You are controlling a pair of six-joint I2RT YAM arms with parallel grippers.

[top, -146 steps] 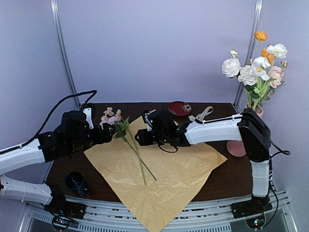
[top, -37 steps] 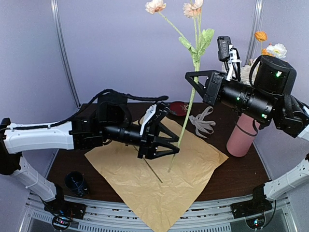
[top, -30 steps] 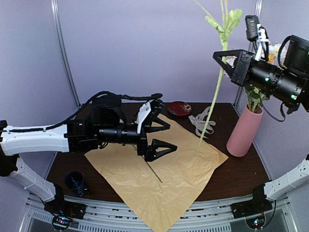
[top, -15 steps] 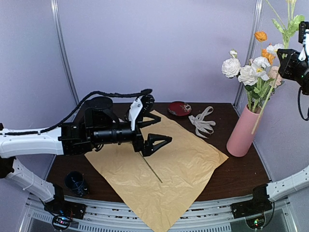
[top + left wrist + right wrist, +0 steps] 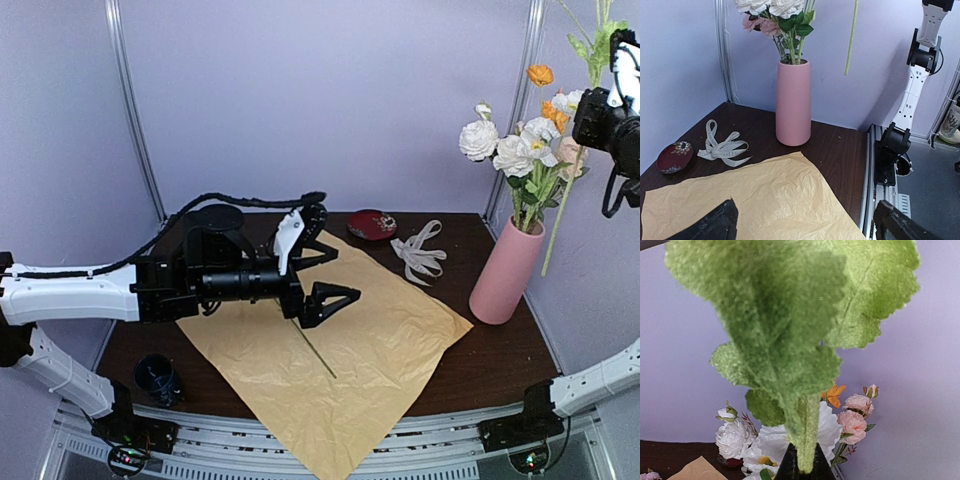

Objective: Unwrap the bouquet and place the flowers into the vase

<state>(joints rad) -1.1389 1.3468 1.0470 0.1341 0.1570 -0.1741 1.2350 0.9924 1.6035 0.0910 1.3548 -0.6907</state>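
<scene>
The bouquet is undone: its tan paper lies flat on the table, and the cream ribbon lies beside it. The pink vase holds white, pink and orange flowers. My right gripper is high at the right edge, shut on a long green flower stem. The stem's lower end hangs just right of the vase's mouth. In the right wrist view the stem's leaves fill the frame above the gripper. My left gripper hovers open over the paper, holding nothing. One thin stem lies on the paper.
A dark red round dish sits at the table's back, and a small dark blue cup stands at the front left. In the left wrist view the vase, ribbon, dish and right arm's base show.
My right gripper carried the stem up and right, from over the paper to beside the vase. The left gripper moved in toward the middle of the table and opened wider.
</scene>
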